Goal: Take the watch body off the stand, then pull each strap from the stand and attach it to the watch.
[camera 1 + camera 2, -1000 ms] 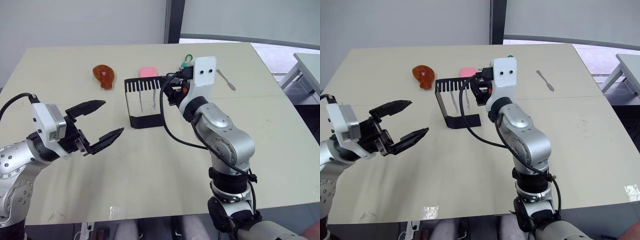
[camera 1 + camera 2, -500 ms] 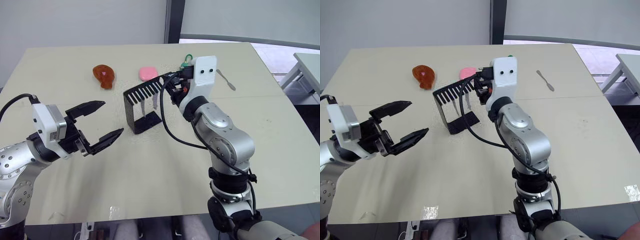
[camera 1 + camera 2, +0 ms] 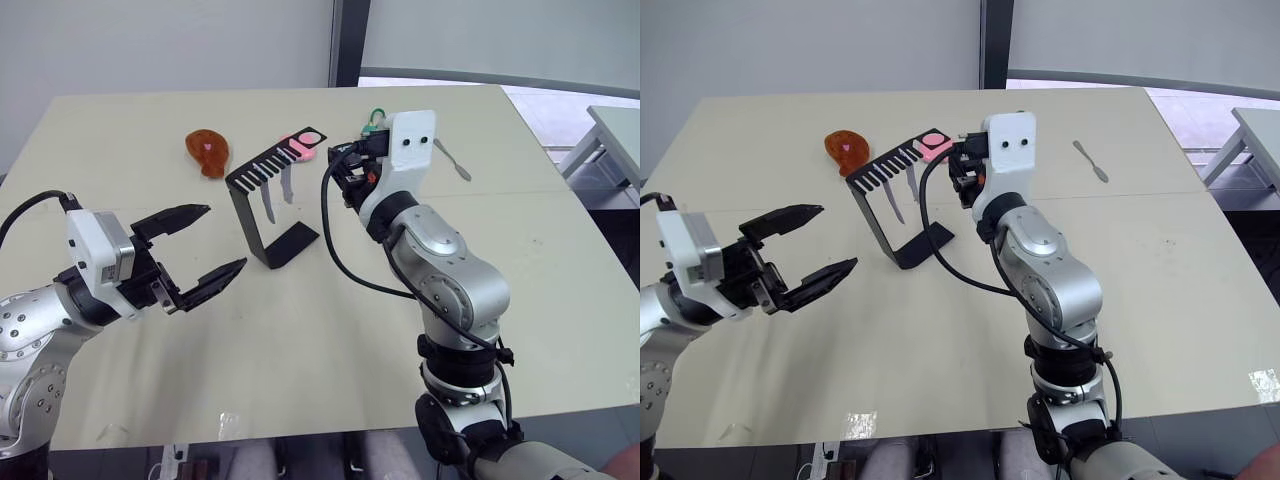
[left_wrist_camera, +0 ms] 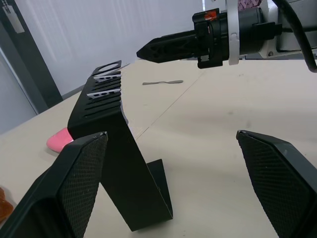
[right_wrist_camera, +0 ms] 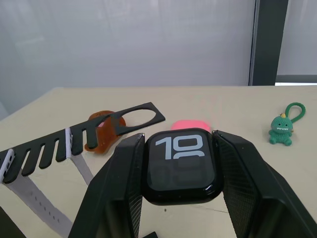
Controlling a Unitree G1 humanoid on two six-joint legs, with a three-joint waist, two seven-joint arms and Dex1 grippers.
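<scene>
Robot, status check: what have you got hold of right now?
Right pincer shut on watch body, clear of stand. Left pincer open, holding nothing. Both straps hang from stand's slotted bar. Nothing in the way.

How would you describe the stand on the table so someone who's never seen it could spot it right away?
On the beige table, look in front of the brown piece and the pink pad. The stand is a thin black metal bracket, tilted, with a comb-slotted top bar ending in a round hole. Two pale straps hang from its slots.
</scene>
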